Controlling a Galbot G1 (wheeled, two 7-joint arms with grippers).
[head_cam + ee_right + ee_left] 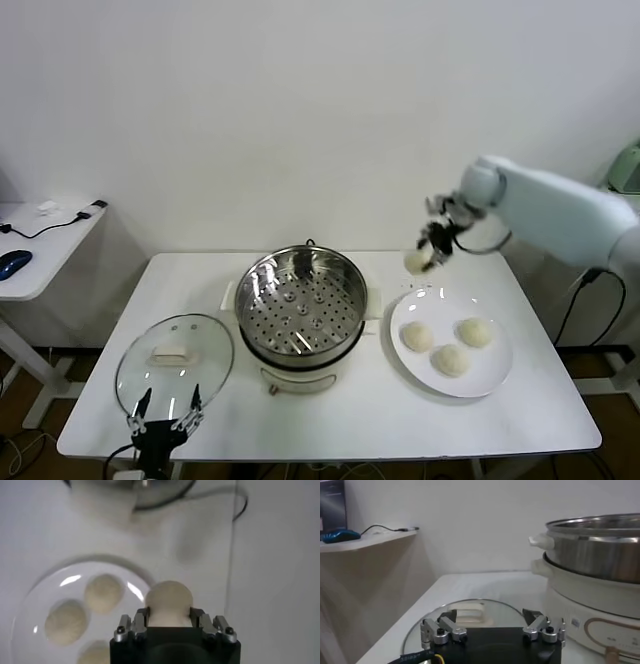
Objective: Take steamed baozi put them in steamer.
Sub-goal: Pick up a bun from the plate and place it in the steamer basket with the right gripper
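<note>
At 3 o'clock, plate point(490, 375): three buns point(451, 358).
Steamer point(301, 300): empty basket.
Right gripper point(432, 250): clamped on bun point(416, 261).
Left gripper point(165, 410): fingers apart, over lid point(175, 358).

Steamer point(302, 300) shiny perforated steel; lid point(175, 362) clear glass

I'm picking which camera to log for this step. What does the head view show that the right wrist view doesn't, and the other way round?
Only the head view: the steamer's empty inside, the glass lid, the open left gripper near the table's front edge.
Only the right wrist view: the right gripper's fingers pressed on either side of the bun.
Both: the right gripper shut on one bun, lifted above the plate with three buns left.
</note>
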